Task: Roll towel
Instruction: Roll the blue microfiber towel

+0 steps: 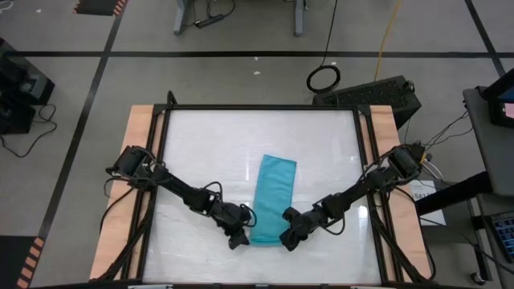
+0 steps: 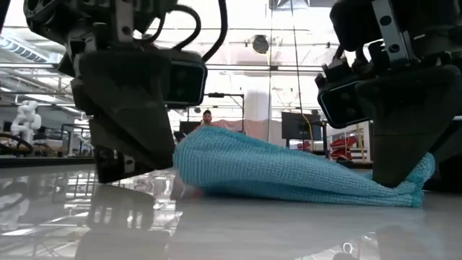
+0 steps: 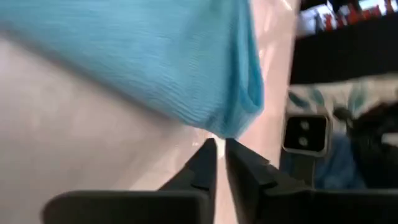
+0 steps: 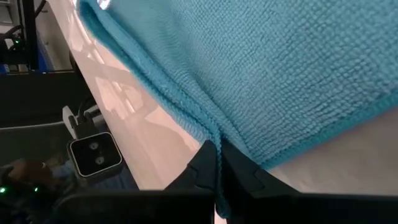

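- Right gripper (image 4: 217, 163) pinches the near right corner of the towel (image 1: 271, 198).
- Left gripper (image 3: 220, 163), fingers narrowly parted, sits just at the near left corner, holding nothing.
- Towel lies mid-table (image 1: 201, 152), glossy white; lab room behind.

Towel (image 1: 273, 197) showing plain turquoise-blue, no pattern, fine ribbed knit texture. Table (image 1: 209, 152) top looking glossy white, reflecting room lights. Table side rails (image 1: 140, 132) showing pale wood colour, black frame running inside them. Left gripper (image 3: 219, 149) and right gripper (image 4: 217, 152) appearing black. Arms showing dark too. Floor (image 1: 241, 76) looking grey, crossed by black tape lines.
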Robot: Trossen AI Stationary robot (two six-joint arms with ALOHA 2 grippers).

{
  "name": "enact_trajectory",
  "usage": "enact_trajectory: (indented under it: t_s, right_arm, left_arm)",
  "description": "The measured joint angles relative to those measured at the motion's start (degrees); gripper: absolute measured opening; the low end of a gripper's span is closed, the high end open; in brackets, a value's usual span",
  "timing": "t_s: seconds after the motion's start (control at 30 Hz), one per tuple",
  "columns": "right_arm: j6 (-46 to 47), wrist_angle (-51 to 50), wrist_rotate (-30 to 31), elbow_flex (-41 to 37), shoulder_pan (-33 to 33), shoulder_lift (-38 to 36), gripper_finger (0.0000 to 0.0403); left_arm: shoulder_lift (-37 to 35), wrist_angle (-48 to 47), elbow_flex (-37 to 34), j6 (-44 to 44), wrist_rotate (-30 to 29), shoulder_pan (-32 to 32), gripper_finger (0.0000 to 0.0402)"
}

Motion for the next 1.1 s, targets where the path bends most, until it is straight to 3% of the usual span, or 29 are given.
enact_trajectory:
  t_s: [0.23,0.33,0.5,0.6,0.7,0.93,1.1]
  right_arm:
    - [0.3,0.4,-0.6,0.0,-0.2,0.0,0.0]
    - [0.4,0.4,-1.3,0.0,-0.6,0.0,0.0]
    - [0.4,0.6,-1.2,-0.1,-0.6,0.0,0.0]
    - [0.3,0.6,-1.5,-0.1,-0.7,0.0,0.0]
    - [0.0,0.6,-2.4,-0.1,-0.9,0.0,0.0]
    - [-1.1,0.7,-2.5,-0.1,-1.0,0.1,0.0]
    - [-1.2,0.9,-2.6,-0.1,-1.4,0.1,0.0]
  left_arm:
    - [-3.8,-2.1,0.7,10.4,0.8,0.4,0.0148]
    - [-6.3,-6.2,0.9,16.1,1.2,0.1,0.0175]
    - [-10.8,-7.3,1.0,32.9,1.0,-4.3,0.0179]
    - [-12.0,-8.8,0.9,40.8,-5.3,-5.8,0.0179]
    - [-12.1,-4.9,0.9,42.8,-7.0,-5.6,0.018]
    - [-10.5,0.7,1.0,52.2,-3.6,-6.0,0.018]
    - [-7.1,0.7,1.0,53.4,-1.4,-6.1,0.018]
